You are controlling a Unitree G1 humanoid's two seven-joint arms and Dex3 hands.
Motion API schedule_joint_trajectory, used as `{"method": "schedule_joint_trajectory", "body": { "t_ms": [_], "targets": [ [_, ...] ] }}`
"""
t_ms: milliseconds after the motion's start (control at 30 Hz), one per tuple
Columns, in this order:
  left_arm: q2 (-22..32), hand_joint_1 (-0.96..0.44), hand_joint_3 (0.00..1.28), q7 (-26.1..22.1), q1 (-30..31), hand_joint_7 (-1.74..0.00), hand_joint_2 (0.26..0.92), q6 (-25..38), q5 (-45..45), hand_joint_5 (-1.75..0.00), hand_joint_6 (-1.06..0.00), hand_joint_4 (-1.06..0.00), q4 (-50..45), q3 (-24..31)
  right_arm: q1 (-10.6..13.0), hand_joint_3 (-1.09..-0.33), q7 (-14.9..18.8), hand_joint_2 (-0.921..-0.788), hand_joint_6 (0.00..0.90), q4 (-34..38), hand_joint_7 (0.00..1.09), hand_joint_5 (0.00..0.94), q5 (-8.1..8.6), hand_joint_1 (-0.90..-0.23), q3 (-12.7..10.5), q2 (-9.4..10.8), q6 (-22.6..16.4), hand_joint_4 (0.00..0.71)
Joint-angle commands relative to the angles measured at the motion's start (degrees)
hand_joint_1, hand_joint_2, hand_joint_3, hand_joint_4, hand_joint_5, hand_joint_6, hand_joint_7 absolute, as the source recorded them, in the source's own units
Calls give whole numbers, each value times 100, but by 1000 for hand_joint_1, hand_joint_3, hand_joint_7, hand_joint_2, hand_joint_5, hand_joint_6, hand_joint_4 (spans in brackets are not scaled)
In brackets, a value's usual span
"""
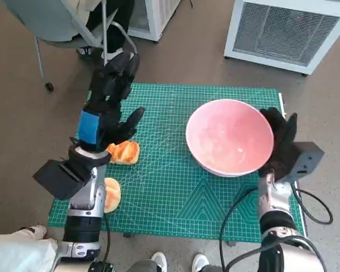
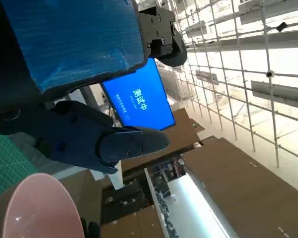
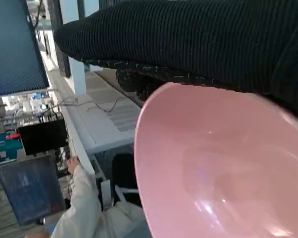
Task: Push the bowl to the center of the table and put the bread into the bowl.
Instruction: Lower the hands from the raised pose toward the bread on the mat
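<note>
The pink bowl (image 1: pixel 229 136) stands on the right half of the green cutting mat (image 1: pixel 170 187); it also fills the right wrist view (image 3: pixel 218 163) and shows at the edge of the left wrist view (image 2: pixel 35 208). My right hand (image 1: pixel 280 141) in its black glove lies flat against the bowl's right rim, holding nothing. A golden piece of bread (image 1: pixel 124 152) lies near the mat's left edge, and a second bread piece (image 1: pixel 111 194) sits closer to me, partly hidden by my left forearm. My left hand (image 1: pixel 110 99) hovers above the bread with fingers spread, empty.
A white slatted unit (image 1: pixel 289 31) stands beyond the table at the right. A chair (image 1: pixel 73 34) with a person's legs is beyond the left far corner. A person (image 3: pixel 84 203) at a desk shows in the right wrist view. Feet (image 1: pixel 181 262) are near the table's front edge.
</note>
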Motion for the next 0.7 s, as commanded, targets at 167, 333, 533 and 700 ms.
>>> {"method": "schedule_joint_trajectory", "body": {
  "t_ms": [167, 333, 533, 700],
  "targets": [
    [73, -385, 380, 111, 162, -582, 921, -97, 73, -12, -52, -249, -162, 45, -169, -804, -189, -921, 259, 102, 216, 8, -115, -531, 131, 273, 261, 279],
    [93, -379, 382, 178, 199, -566, 921, -82, 122, -11, -61, -251, -202, 53, -237, -808, -253, -921, 269, 107, 230, 9, -209, -543, 248, 358, 327, 283],
    [127, -376, 383, 253, 245, -551, 921, -68, 160, -8, -69, -249, -239, 60, -316, -824, -289, -921, 229, 112, 312, 6, -321, -536, 338, 415, 426, 302],
    [133, -365, 386, 312, 256, -538, 921, -63, 190, -6, -77, -248, -231, 67, -354, -830, -241, -921, 187, 111, 374, 4, -328, -534, 391, 426, 470, 309]
  ]
}}
